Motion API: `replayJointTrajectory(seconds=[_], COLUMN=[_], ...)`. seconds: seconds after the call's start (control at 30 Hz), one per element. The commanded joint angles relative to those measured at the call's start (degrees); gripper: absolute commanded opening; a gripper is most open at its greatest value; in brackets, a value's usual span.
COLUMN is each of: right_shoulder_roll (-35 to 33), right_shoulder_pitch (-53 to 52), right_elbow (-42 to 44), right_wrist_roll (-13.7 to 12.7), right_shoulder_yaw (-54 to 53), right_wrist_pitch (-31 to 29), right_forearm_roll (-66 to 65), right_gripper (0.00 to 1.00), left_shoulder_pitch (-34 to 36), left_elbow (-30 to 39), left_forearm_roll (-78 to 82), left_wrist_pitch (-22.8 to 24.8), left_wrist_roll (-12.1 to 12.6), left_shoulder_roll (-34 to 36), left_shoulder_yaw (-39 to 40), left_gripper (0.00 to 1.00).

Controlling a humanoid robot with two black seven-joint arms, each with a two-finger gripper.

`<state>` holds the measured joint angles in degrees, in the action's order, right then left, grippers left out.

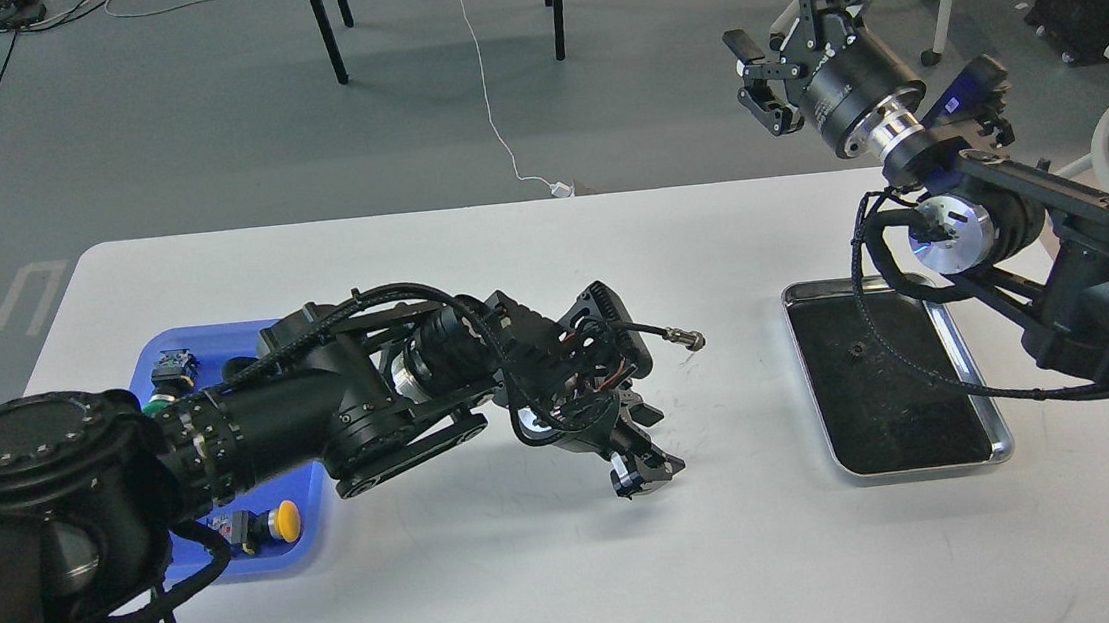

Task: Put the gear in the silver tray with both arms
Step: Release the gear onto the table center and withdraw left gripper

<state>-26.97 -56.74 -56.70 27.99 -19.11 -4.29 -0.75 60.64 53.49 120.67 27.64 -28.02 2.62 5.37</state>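
Our left hand [644, 469] hangs low over the bare bench [537, 574], pointing down and toward us. Its fingers are small and dark here, but they are spread apart; we cannot tell whether anything sits between them. A loose cable end with a metal plug [690, 341] sticks out just past that hand's wrist, on the far side. Behind the left arm, back toward its shoulder, sits the blue tray [236, 570]; a yellow-capped button [282, 522] lies in its near part and a dark push-button switch in its far part, with most of the tray hidden under the arm. Our right hand [797, 39] is raised high, well above and beyond the bench's far edge, with fingers [765, 104] spread apart and nothing between them. The silver tray [999, 433] lies on the bench below and nearer to us than the right hand, well apart from the left hand, on that hand's right side. A small dark gear [857, 351] rests on the tray's dark floor, in the far half, touching neither hand. The right arm's cable loop hangs across the tray's far corner.
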Motion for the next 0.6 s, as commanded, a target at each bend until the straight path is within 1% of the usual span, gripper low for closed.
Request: replayJointTrajectory(seconds=[0.0,0.07,0.13,0.27,0.33,0.4,0.5,0.57], right_shoulder_roll=[-5.36,-8.00,-10.20,-14.42,-15.65,-15.92,-15.92,-15.75], right_shoulder_pitch=[2.06,3.90,5.75,9.44,10.68,11.12,10.34,8.06], right_elbow=[-2.53,-3.85,-4.38,-5.35,-5.88,-6.67,-7.46,-7.73], right_wrist_roll=[0.01,0.01,0.01,0.01,0.01,0.01,0.01,0.01], right_shoulder_yaw=[0.13,0.22,0.13,0.13,0.13,0.22,2.57,5.91], right_wrist_pitch=[-1.06,-3.26,-6.15,-12.39,-15.47,-17.85,-19.87,-20.05], right_forearm_roll=[-0.39,-2.84,-8.62,-24.70,-31.82,-39.99,-52.20,-59.33], right_gripper=[0.98,0.98,0.98,0.99,0.99,0.99,0.99,0.99], left_shoulder_pitch=[-0.08,-0.96,-3.06,-10.35,-14.12,-19.66,-28.44,-32.93], left_elbow=[1.09,1.09,1.09,2.05,3.89,4.95,6.88,7.76], left_forearm_roll=[-9.88,-19.90,-32.19,-61.45,-71.05,-76.09,-77.51,-77.51], left_wrist_pitch=[-4.68,-6.80,-7.77,-9.97,-10.23,-9.71,-9.45,-9.36], left_wrist_roll=[0.02,0.02,0.02,0.02,0.02,0.02,0.02,0.02], left_shoulder_roll=[6.85,10.11,13.80,19.08,21.71,22.60,21.82,21.73], left_shoulder_yaw=[3.75,6.30,7.89,12.36,15.44,22.18,36.42,41.54], left_gripper=[0.95,0.96,0.96,0.98,0.98,0.98,0.98,0.98])
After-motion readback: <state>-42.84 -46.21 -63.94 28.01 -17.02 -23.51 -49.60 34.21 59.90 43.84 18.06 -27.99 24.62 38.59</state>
